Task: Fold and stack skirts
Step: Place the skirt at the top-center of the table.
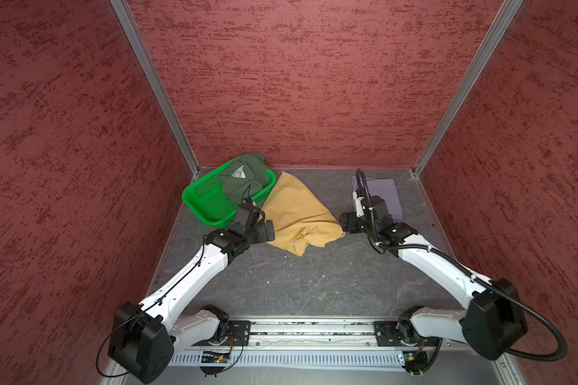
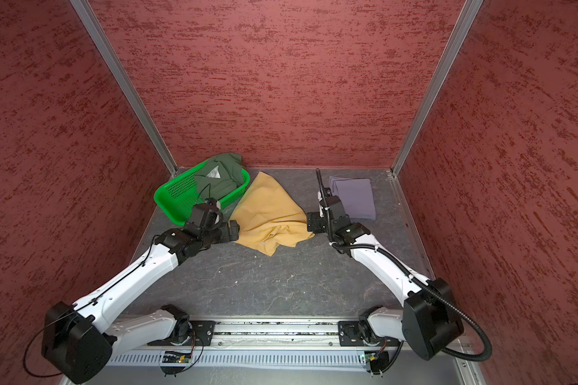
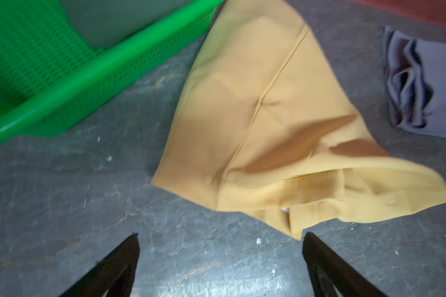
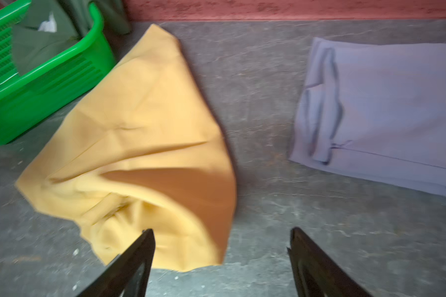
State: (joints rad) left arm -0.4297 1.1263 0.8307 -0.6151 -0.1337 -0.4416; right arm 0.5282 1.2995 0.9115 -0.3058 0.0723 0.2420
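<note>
Your mustard skirt (image 1: 297, 213) lies unfolded mid-frame in both top views, its long axis running up-frame, narrow end toward the back wall, bunched end nearest you. The lavender skirt (image 2: 354, 196), upper right, looks folded; the dark green skirt (image 1: 244, 176) sits in the basket (image 1: 197, 196). The left gripper (image 3: 220, 235) and right gripper (image 4: 222, 231) both gape, empty

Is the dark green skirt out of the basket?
No, in a top view the dark green skirt lies crumpled inside the green basket, at its far end.
</note>
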